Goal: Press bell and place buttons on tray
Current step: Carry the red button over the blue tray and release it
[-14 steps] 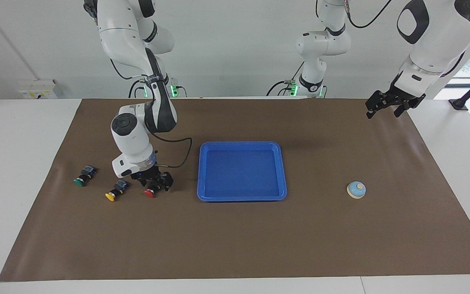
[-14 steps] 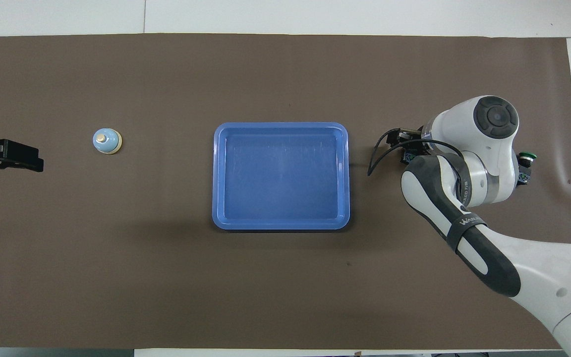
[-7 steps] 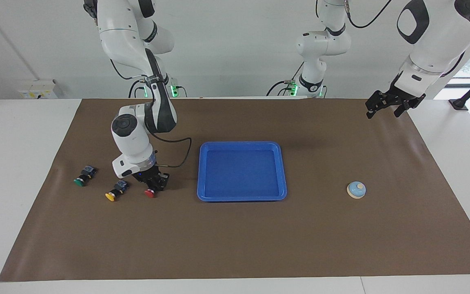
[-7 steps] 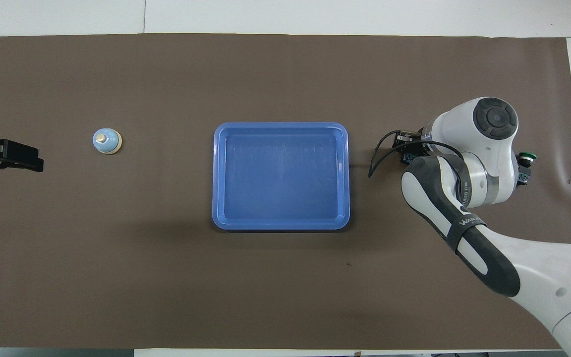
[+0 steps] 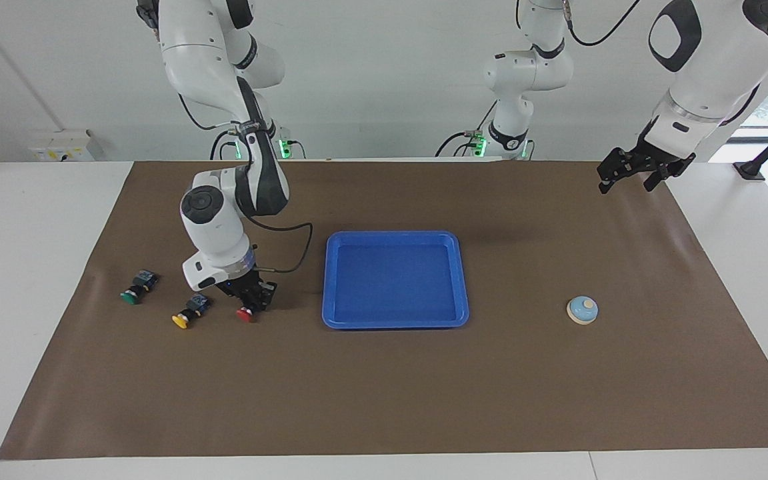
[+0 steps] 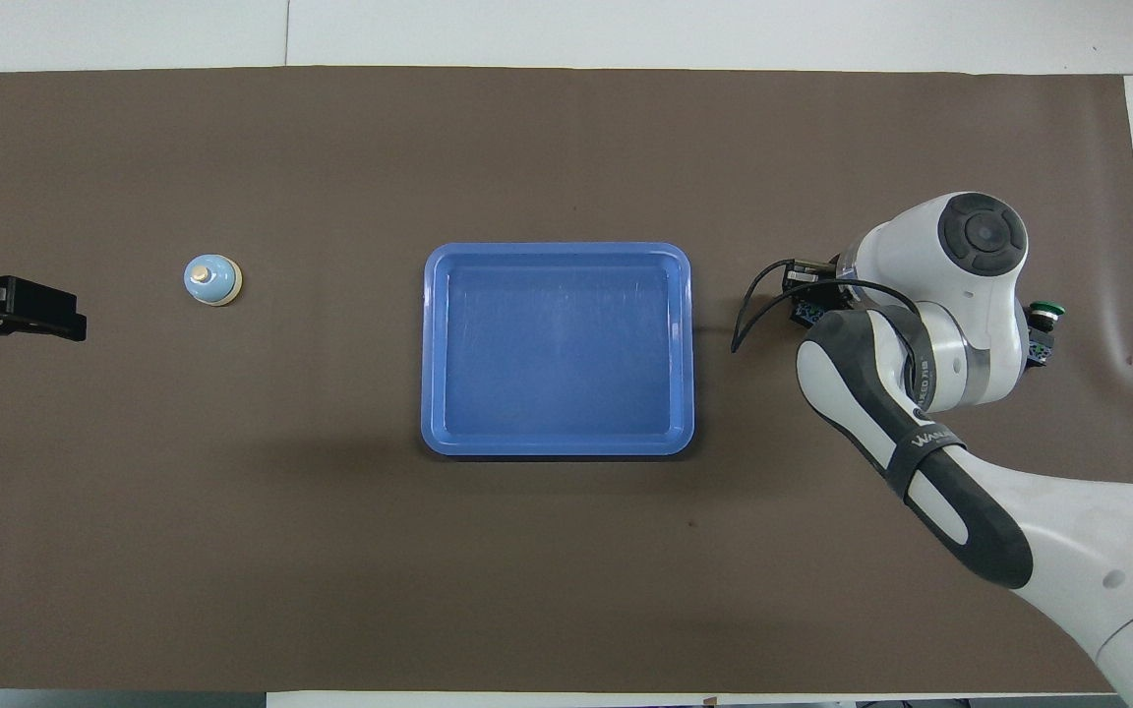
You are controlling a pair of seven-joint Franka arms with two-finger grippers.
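Closed since a second ago: right gripper (image 5: pixel 251 305) around red button (image 5: pixel 245 315), lower left of facing view, hidden overhead. Left gripper (image 5: pixel 631 175) waiting, upper right, spread open. Tray (image 5: pixel 331 280) central.

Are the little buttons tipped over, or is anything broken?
Nothing looks broken or spilled. The green button, yellow button and red button all lie on their sides, not standing. The right end effector is down at the red one. The tray is empty.
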